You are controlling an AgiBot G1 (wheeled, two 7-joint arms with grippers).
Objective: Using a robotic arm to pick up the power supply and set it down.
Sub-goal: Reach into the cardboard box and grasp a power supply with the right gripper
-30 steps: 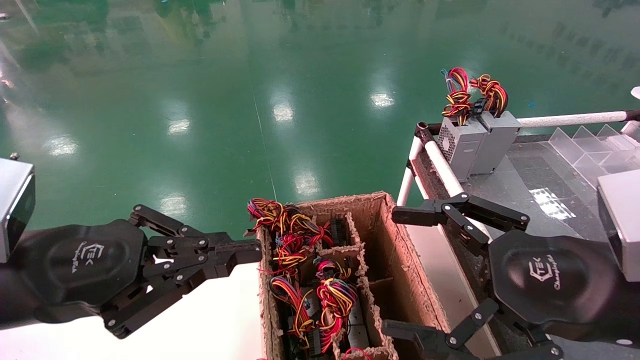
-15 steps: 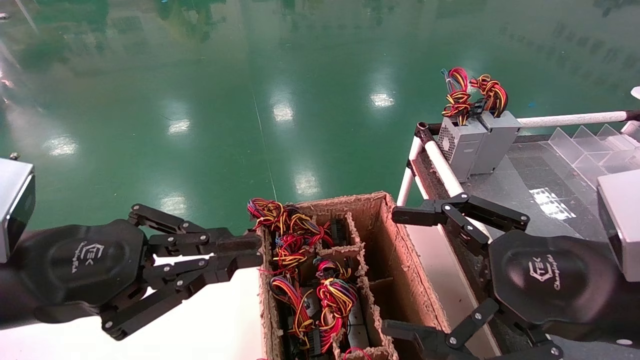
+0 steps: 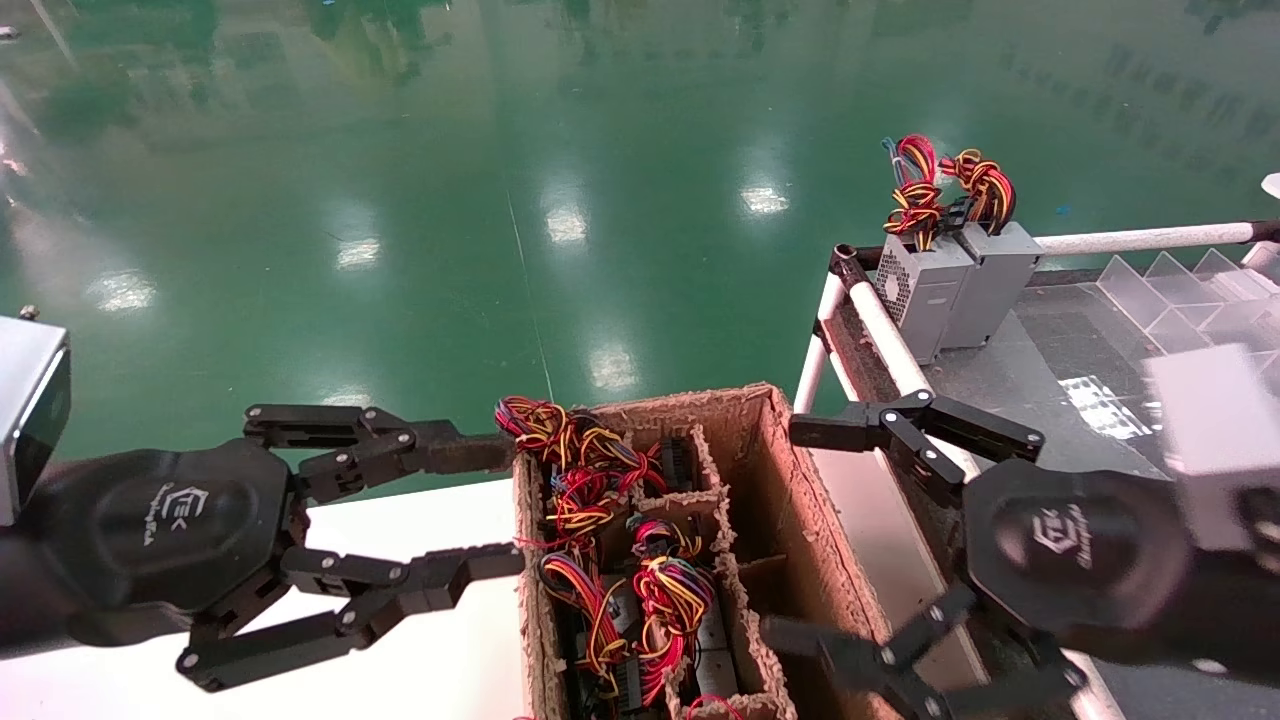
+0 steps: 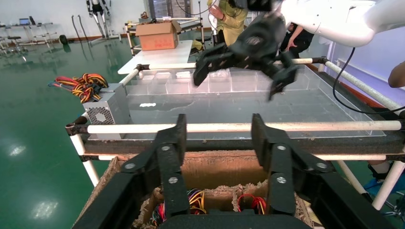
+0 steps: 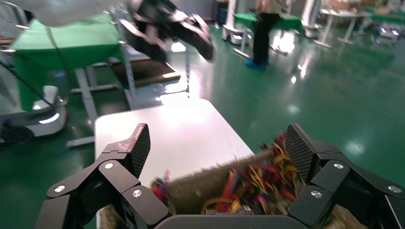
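Note:
Several power supplies lie in a divided cardboard box (image 3: 742,398), their red, yellow and black wire bundles (image 3: 668,596) on top and little of their grey cases showing. Two more power supplies (image 3: 925,290) stand upright at the far left corner of the dark table on the right. My left gripper (image 3: 505,505) is open at the box's left wall, fingers pointing at it. In the left wrist view its jaws (image 4: 218,129) frame the box (image 4: 215,167) with nothing between them. My right gripper (image 3: 790,533) is open beside the box's right wall, over wire bundles (image 5: 258,183) in its wrist view.
A white pipe rail (image 3: 880,320) edges the dark table (image 3: 1060,350). Clear plastic dividers (image 3: 1190,290) sit at its back right. A white table (image 3: 430,640) lies under my left arm. Green floor (image 3: 500,200) stretches beyond. A person (image 4: 231,19) stands behind the right table.
My left gripper has gone from nearly shut to partly open. My right arm has shifted slightly left toward the box and is in motion.

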